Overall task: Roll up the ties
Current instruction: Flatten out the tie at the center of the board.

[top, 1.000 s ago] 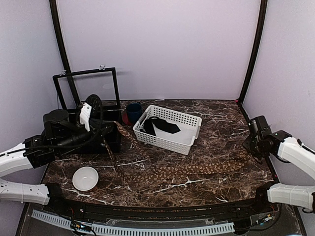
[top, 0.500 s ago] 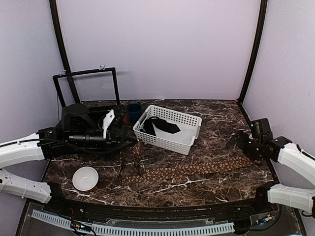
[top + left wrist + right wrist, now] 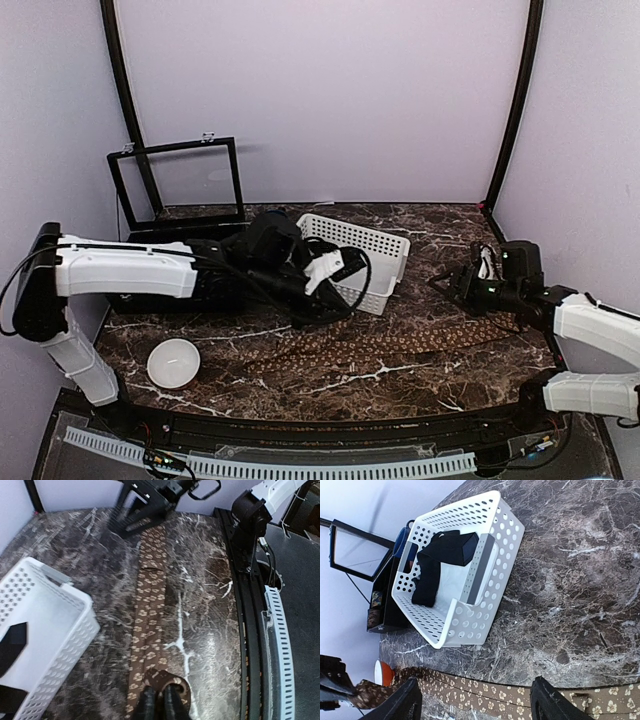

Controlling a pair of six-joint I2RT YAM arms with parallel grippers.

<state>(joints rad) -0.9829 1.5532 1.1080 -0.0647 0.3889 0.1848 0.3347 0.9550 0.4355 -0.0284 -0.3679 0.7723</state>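
A brown tie (image 3: 400, 340) with a tan flower pattern lies stretched across the front of the marble table. My left gripper (image 3: 305, 318) reaches over to the table's middle and is shut on the tie's left end (image 3: 167, 682), which curls over in a small loop at the fingertips (image 3: 150, 705). From there the tie (image 3: 150, 595) runs straight away toward my right gripper (image 3: 150, 505). That right gripper (image 3: 452, 283) hovers open just above the tie's right part (image 3: 510, 692), its fingers (image 3: 405, 700) spread wide and empty.
A white perforated basket (image 3: 385, 262) with a black cloth (image 3: 440, 560) inside stands behind the tie. Near the front left sits a white bowl (image 3: 173, 362). A black frame (image 3: 175, 185) and a black box (image 3: 215, 285) stand at the back left, with a blue cup (image 3: 402, 540) beside the basket.
My left arm swung from the far left to the table's middle, carrying the tie's left end with it. The right gripper opened, let go of the tie's right end and moved left.
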